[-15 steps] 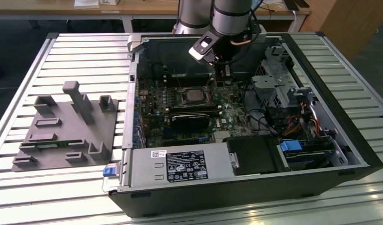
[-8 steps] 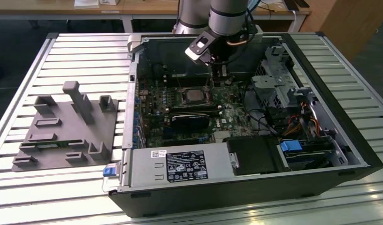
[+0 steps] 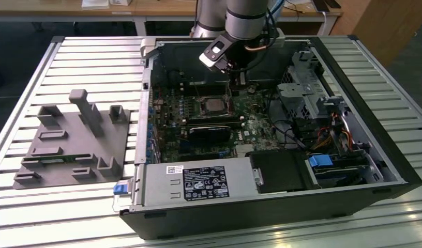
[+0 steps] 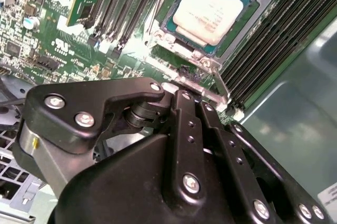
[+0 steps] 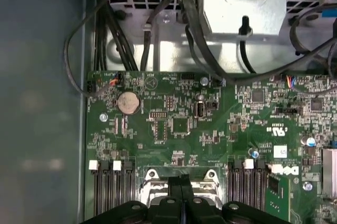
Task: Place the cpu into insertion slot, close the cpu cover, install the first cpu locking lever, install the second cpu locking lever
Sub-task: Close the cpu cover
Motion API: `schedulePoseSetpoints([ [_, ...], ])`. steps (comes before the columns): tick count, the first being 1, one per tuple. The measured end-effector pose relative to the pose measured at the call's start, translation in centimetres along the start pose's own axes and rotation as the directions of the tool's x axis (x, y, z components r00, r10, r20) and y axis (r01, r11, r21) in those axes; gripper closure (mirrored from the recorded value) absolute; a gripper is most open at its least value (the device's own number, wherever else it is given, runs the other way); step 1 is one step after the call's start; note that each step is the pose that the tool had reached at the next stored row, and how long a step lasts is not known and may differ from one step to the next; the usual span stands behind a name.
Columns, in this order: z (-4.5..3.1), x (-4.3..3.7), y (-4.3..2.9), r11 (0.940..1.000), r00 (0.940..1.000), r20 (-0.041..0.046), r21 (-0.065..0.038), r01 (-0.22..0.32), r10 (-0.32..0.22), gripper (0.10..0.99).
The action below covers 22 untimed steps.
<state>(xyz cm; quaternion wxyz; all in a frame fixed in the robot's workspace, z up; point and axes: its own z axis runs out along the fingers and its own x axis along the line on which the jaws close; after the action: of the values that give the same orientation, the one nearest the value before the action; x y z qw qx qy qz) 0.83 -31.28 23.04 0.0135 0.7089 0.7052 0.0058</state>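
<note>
The cpu (image 3: 212, 105), a small square chip with a dull silvery top, lies flat in the insertion slot (image 4: 167, 24) on the green board, and its whole top (image 4: 208, 6) is uncovered. The silvery cpu cover (image 4: 196, 83) stands raised at the slot's edge; in the first wrist view its frame (image 5: 155, 182) shows just beyond the fingertips. My gripper (image 3: 233, 77) hangs over the right side of the slot. Its black fingers (image 4: 181, 124) are pressed together at the cover's edge (image 5: 181, 182). A thin lever rod (image 4: 222, 86) sticks out beside them.
The open computer case (image 3: 376, 155) lies on a slatted table. Inside are a power supply (image 3: 197, 183), a drive cage (image 3: 301, 88), loose cables (image 3: 314, 134) and memory slots (image 4: 284, 40) beside the socket. A grey fixture plate (image 3: 73, 139) sits at the exterior view's left.
</note>
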Motion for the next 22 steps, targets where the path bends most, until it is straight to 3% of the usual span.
schedulePoseSetpoints([
  [22, 1.57, 0.15, -2.75, 1.0, 1.0, 0.0, 0.0, 0.0, 0.0, 0.98],
])
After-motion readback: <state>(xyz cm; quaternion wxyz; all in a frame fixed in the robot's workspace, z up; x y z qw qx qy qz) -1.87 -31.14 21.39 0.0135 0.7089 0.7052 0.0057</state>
